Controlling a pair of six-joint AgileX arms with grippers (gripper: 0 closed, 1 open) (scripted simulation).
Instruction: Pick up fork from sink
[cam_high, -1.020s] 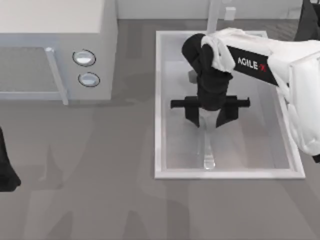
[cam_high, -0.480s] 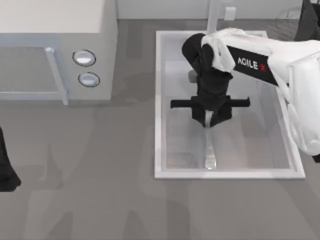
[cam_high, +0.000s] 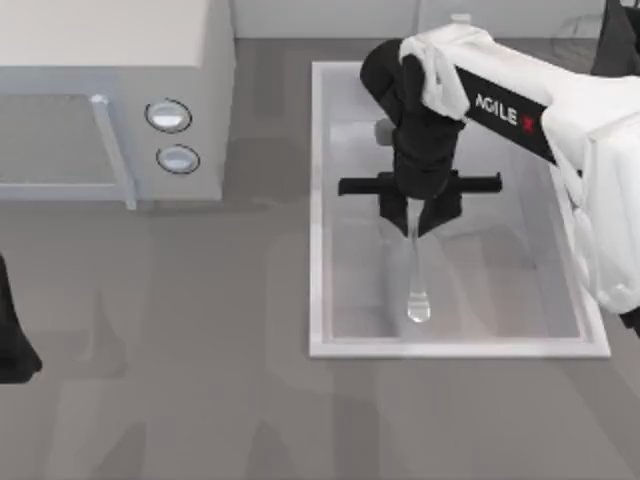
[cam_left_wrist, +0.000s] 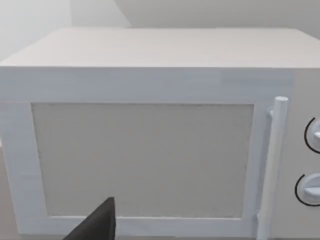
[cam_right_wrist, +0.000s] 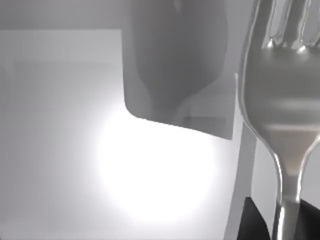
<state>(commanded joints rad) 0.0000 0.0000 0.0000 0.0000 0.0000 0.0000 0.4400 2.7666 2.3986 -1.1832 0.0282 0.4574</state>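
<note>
The right arm, white with a black wrist, reaches in from the top view's right side over the large rectangular pale grey-white sink (cam_high: 318, 200) with its raised white rim. Its black two-finger right gripper (cam_high: 414, 226) points down into the basin, and the fingers (cam_high: 391, 210) stand close together on either side of the upper end of the slim shiny silver metal fork (cam_high: 414, 280). From above, the fork's long thin handle runs from between the fingers toward the near rim, ending in a rounded tip that lies inside the basin and apart from the rim. The fingers appear clamped on the fork near its neck, though the contact itself is hidden under the wrist. In the right wrist view the fork (cam_right_wrist: 282, 100) sits very close to the camera, its tines and broad shoulder narrowing into the thin handle, with the pale floor of the sink (cam_right_wrist: 60, 150) behind it. Whether the handle tip touches the basin floor or hangs just above it cannot be told.

The left arm is parked at the table's far left edge, well apart from the sink. Its wrist view faces the boxy white microwave (cam_left_wrist: 145, 160) with a vertical bar handle and two round knobs; the same microwave (cam_high: 110, 90) stands left of the sink in the top view.
</note>
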